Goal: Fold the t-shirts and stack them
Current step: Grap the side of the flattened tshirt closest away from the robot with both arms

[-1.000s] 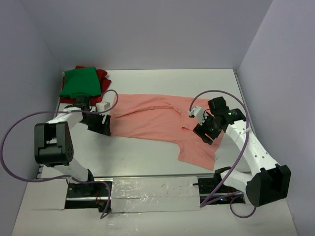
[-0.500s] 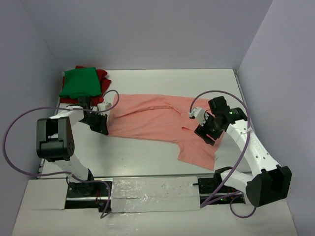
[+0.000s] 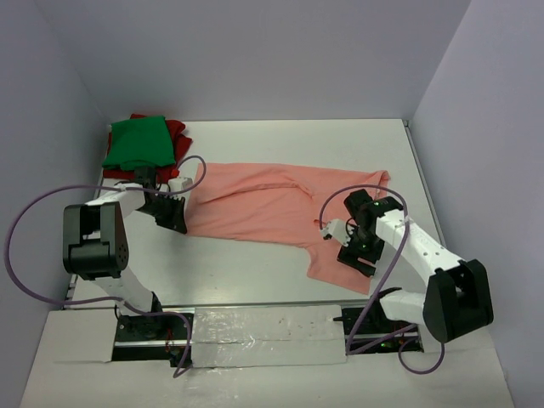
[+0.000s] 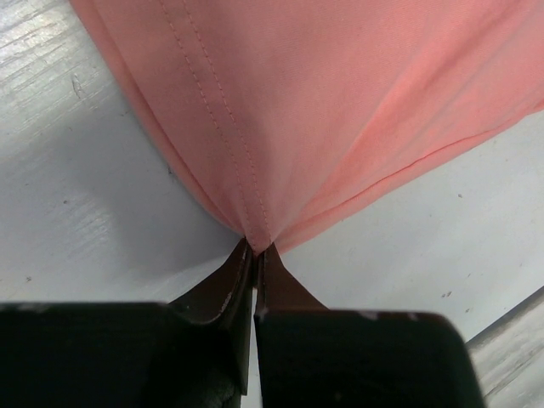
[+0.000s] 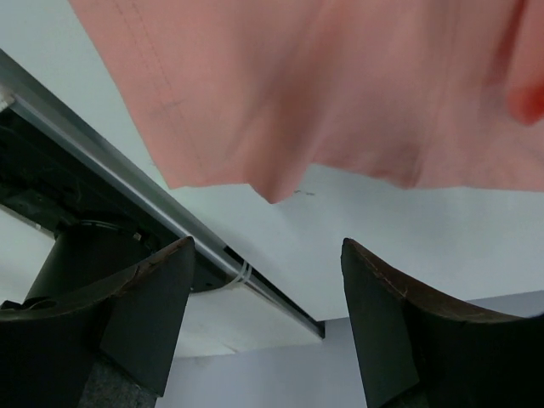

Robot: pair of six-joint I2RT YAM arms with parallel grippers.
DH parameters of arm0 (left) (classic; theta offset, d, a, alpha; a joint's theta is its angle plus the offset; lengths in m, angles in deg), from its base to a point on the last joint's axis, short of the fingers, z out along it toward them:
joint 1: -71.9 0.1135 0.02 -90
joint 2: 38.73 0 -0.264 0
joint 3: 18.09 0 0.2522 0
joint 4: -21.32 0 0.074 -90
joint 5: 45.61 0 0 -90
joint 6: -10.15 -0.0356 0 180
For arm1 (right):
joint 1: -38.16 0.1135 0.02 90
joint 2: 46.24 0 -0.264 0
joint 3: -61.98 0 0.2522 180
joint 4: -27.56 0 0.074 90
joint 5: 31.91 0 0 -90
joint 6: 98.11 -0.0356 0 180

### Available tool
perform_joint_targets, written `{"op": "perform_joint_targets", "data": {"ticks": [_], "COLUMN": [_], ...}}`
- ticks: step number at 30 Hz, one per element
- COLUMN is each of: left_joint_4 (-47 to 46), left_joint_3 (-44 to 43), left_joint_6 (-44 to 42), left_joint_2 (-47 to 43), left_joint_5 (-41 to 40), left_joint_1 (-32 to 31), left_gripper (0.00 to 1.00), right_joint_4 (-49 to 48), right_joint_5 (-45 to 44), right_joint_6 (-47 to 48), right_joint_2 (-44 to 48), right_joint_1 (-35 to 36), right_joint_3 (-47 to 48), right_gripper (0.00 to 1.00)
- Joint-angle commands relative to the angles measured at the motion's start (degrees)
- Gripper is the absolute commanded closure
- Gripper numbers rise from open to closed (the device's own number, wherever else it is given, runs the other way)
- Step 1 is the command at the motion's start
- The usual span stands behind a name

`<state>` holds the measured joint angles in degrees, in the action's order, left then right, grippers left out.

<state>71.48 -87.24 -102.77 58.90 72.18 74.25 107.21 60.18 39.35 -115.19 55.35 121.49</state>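
The salmon-pink t-shirt lies spread across the middle of the table. My left gripper is at its left corner, shut on a pinch of the pink cloth; the fingertips meet on the hem. My right gripper hovers over the shirt's near right flap. Its jaws are open and empty, with the flap's edge just beyond them. At the back left a folded green t-shirt rests on a dark red one.
A metal rail runs along the table's near edge, close under the right gripper. A taped strip lies between the arm bases. Side walls close the table on the left and right.
The left gripper has shut on the pink shirt's left corner. The right arm has moved toward the near edge, from the shirt's right side to over its near flap, jaws still open.
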Motion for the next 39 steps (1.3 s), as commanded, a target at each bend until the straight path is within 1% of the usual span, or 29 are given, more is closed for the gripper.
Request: {"op": "perform_joint_targets", "data": {"ticks": [1, 4, 6, 10, 12, 15, 17, 18, 19, 21, 24, 27, 28, 34, 35, 36, 39], "left_joint_4": [-0.37, -0.37, -0.54, -0.81, -0.81, -0.63, -0.28, -0.28, -0.11, -0.02, -0.1, -0.28, -0.54, 0.07, 0.16, 0.16, 0.77], "left_joint_3": [-0.33, 0.02, 0.46, 1.08, 1.08, 0.73, 0.29, -0.06, -0.24, -0.59, -0.42, 0.02, 0.11, -0.67, -0.76, -0.94, -1.55], "left_joint_6": [-0.02, -0.11, -0.2, -0.55, -0.46, -0.72, -0.73, -0.81, -0.9, -0.81, -0.73, -0.73, -0.73, -0.81, -0.73, -0.73, -0.73], "left_joint_2": [-1.91, -2.79, -3.05, -2.97, -2.96, -2.88, -2.53, -2.53, -2.44, -2.44, -2.7, -2.88, -2.96, -3.05, -3.05, -3.05, -2.97], "left_joint_5": [0.95, 0.95, 1.12, 1.12, 0.95, 1.04, 1.13, 1.12, 1.12, 1.12, 1.3, 1.13, 1.04, 0.95, 0.95, 0.95, 1.04], "left_joint_1": [0.2, 0.2, 0.29, 0.29, 0.29, 0.29, 0.37, 0.37, 0.37, 0.37, 0.37, 0.46, 0.46, 0.64, 0.64, 0.64, 0.64], "left_gripper": [0.95, 0.95, 0.95, 0.95, 0.95, 0.95, 0.95, 0.95, 0.95, 0.95, 0.95, 0.95, 0.95, 0.95, 0.95, 0.95, 0.95], "right_joint_4": [0.65, -0.84, -2.07, -5.33, -5.68, -5.6, -4.02, -2.88, -0.61, 2.22, 1.79, -0.92, -2.24, -6.29, -6.99, -7.44, -5.34], "right_joint_5": [-2.0, -2.0, -1.65, -0.25, 2.38, 3.97, 5.2, 6.69, 10.36, 13.02, 13.12, 13.12, 12.16, 11.19, 9.44, 8.9, 7.15], "right_joint_6": [1.23, 1.05, 0.97, 0.17, -0.53, -0.53, 1.04, 1.75, 2.37, 4.13, 2.73, 1.06, -1.3, -7.02, -7.64, -8.0, -8.79], "right_joint_2": [-1.45, -1.98, -1.63, -1.28, -0.84, -1.8, -3.2, -5.56, -6.89, -11.27, -15.16, -14.55, -14.37, -15.6, -15.34, -15.34, -15.25], "right_joint_1": [0.47, 0.39, 0.39, 0.04, -0.05, -0.14, -0.93, -1.37, -2.5, -2.51, -3.04, -3.3, -3.3, -3.3, -3.3, -3.3, -3.22], "right_joint_3": [-1.11, -2.07, -3.21, -3.93, -3.75, -3.31, -2.43, -1.56, -0.77, 0.73, 1.44, 1.09, 1.09, 0.3, 0.04, 0.03, 0.82], "right_gripper": [0.23, 0.12, 0.0, 0.0, 0.0, 0.0, 0.0, 0.0, 0.0, 0.0, 0.0, 0.0, 0.0, 0.0, 0.01, 0.08, 0.17]}}
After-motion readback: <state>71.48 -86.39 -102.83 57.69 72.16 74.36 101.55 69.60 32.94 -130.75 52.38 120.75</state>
